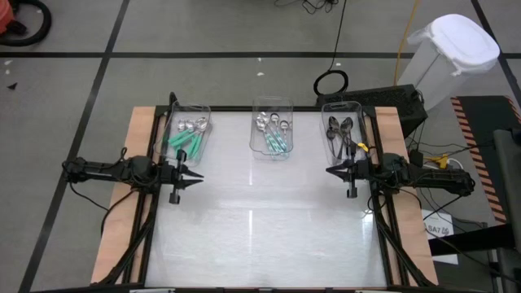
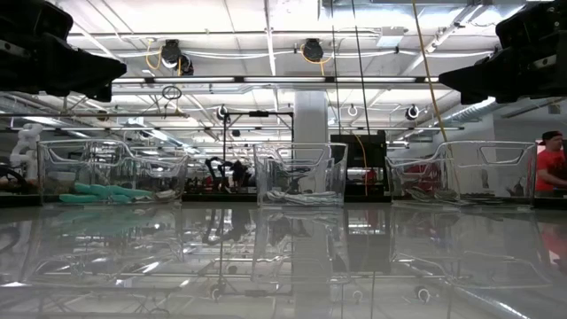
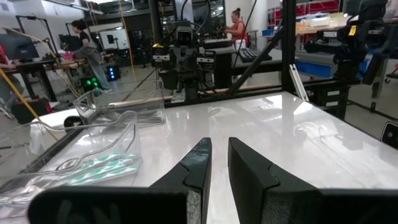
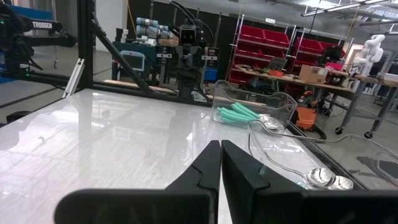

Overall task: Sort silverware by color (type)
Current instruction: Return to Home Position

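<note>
Both arms sit at the side edges of the table [image 1: 260,236]. The left claw [image 1: 199,176] is mid-left in the overhead frame and the right claw [image 1: 329,170] mid-right, tips facing each other across a broad bare stretch of tabletop. The left claw shows a narrow gap and the right claw's fingers are pressed together, both holding nothing. The spoons are all in bins along the table's upper edge: green-handled spoons [image 1: 181,145] in the left bin [image 1: 192,107] just above the left claw, silver and green spoons [image 1: 275,137] in the middle bin [image 1: 271,100], and dark spoons [image 1: 340,130] in the right bin [image 1: 342,103] just above the right claw.
</note>
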